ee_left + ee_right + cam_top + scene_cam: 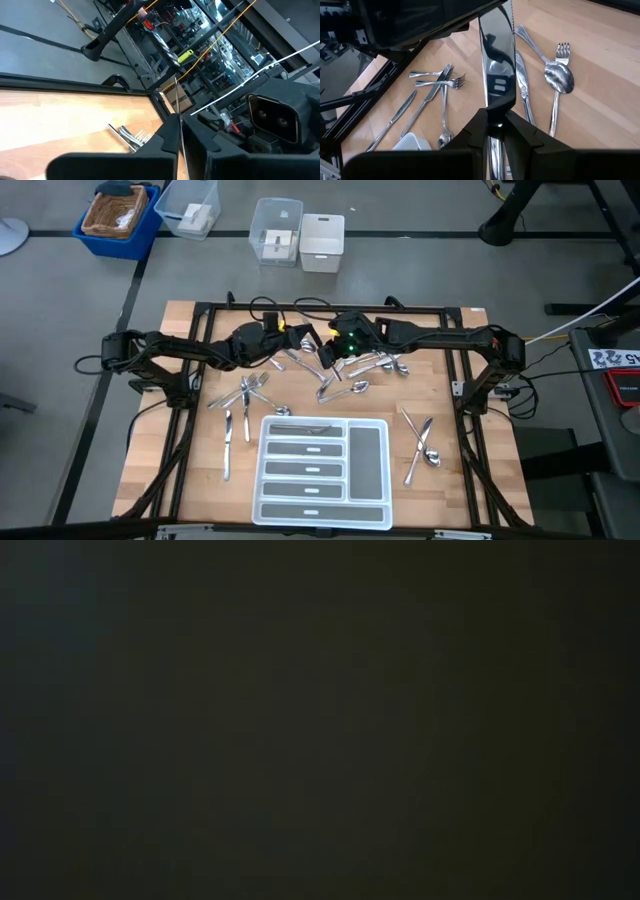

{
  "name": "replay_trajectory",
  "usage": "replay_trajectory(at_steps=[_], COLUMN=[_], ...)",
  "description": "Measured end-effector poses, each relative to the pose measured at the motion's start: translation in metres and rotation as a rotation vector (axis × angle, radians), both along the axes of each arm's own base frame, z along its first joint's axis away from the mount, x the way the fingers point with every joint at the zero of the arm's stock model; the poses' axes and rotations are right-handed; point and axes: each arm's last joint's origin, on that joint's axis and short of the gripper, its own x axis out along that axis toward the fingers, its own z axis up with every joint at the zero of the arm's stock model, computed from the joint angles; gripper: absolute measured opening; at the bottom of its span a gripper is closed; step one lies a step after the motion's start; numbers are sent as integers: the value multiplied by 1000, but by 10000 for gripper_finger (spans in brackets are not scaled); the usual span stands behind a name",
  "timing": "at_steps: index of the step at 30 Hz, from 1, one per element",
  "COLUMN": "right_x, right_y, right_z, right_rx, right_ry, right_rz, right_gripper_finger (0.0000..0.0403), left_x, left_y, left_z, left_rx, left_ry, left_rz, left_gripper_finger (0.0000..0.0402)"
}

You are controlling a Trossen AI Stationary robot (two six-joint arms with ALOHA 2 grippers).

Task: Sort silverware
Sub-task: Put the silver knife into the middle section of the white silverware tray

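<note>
Pinching knife (496, 70) between both tools

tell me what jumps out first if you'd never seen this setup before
Both dark arms meet over the far middle of the wooden table, where the right claw and the left claw are each shut on the same knife, apparently passing it between them. Silverware lies scattered on the wood. The white tray at the near edge holds only a single piece in its top slot.
</note>
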Motion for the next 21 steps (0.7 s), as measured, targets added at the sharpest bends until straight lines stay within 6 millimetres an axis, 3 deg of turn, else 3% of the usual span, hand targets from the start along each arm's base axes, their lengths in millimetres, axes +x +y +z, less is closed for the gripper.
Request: replay_trajectory(at_steps=[8,16,21], right_x=[0,-1,-11], right_y=[0,0,3], right_z=[0,-1,3], right_rx=[5,22,2], right_ry=[-1,19,71], right_rz=[1,14,83], right_gripper_finger=[53,108,118], left_x=[0,0,2], left_y=[0,-4,-7], left_z=[0,-3,0], left_rx=[6,89,118], left_ry=[5,82,74], left_rz=[-2,-16,-121], left_gripper_finger=[2,0,1])
